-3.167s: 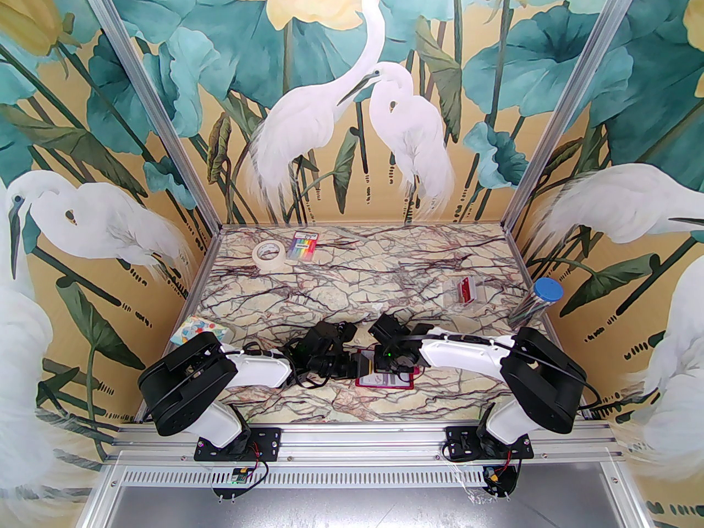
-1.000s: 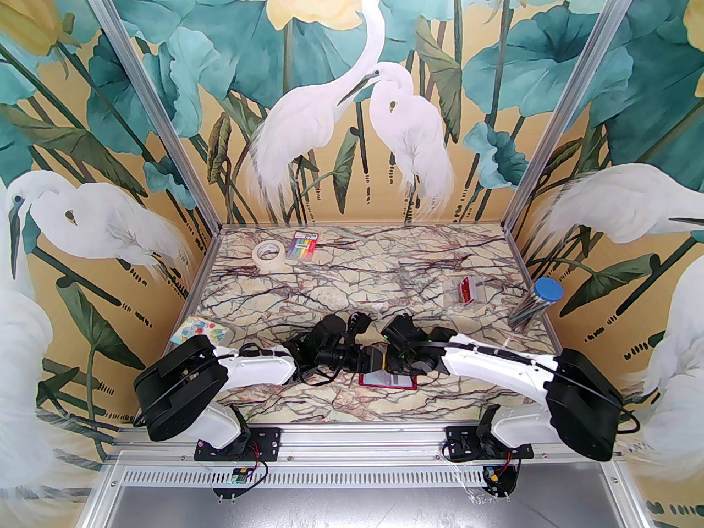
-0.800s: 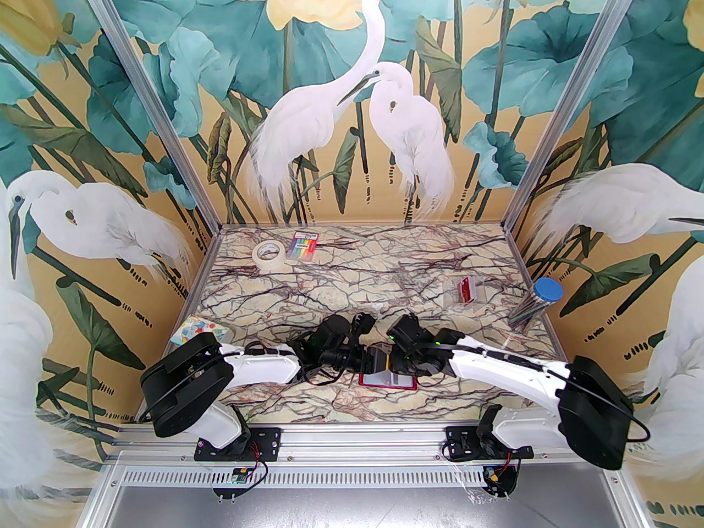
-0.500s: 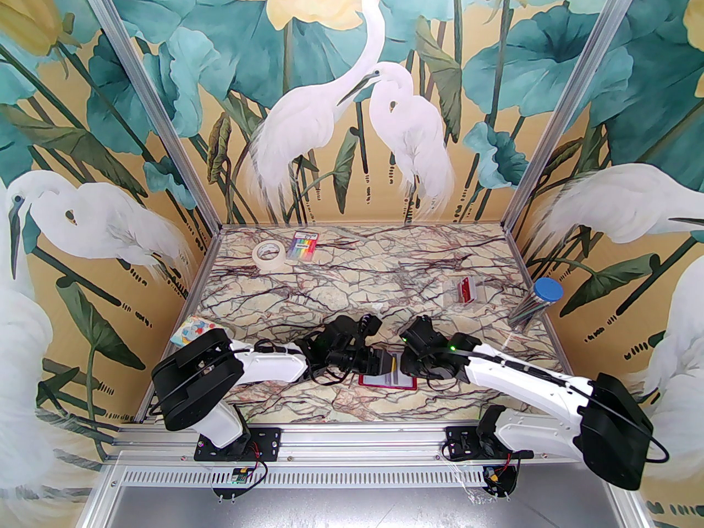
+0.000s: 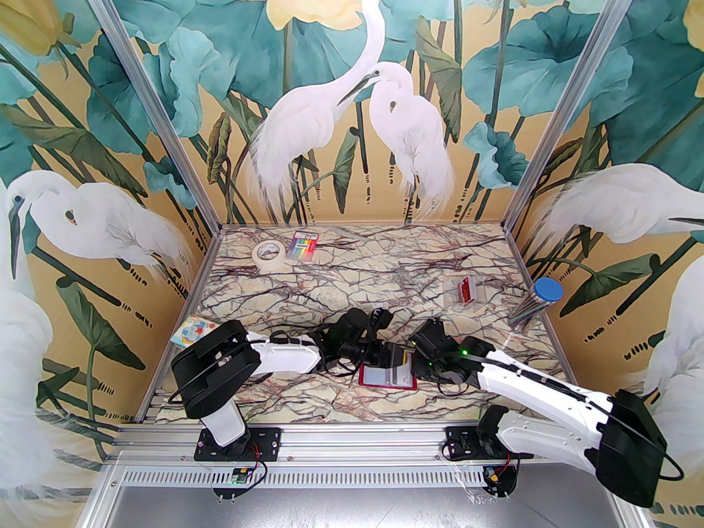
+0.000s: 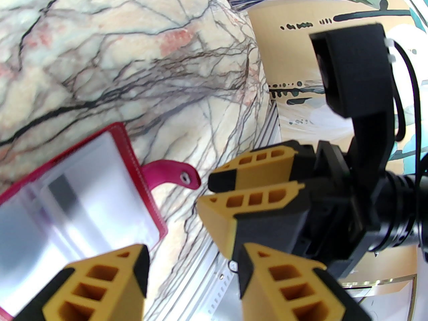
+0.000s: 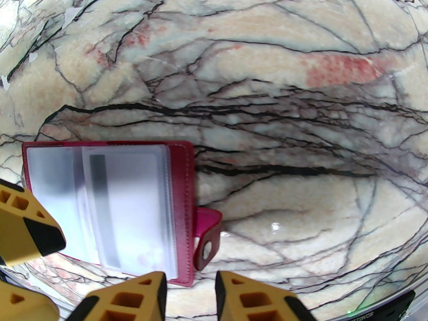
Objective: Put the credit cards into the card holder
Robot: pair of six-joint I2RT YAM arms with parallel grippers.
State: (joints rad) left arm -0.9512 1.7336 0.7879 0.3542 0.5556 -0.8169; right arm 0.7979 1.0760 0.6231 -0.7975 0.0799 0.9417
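Card (image 7: pixel 133 206) in card holder (image 7: pixel 180 192): print too blurry, you can't read it. L wrist cam crops it at left edge; top cam: its far edge occluded.

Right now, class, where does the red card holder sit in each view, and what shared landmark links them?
Top external: card holder low centre, lying open.
Left wrist: lower left, snap tab pointing right.
Right wrist: lower left, snap tab on its right edge.
Shared landmark: the dark stripe inside it.
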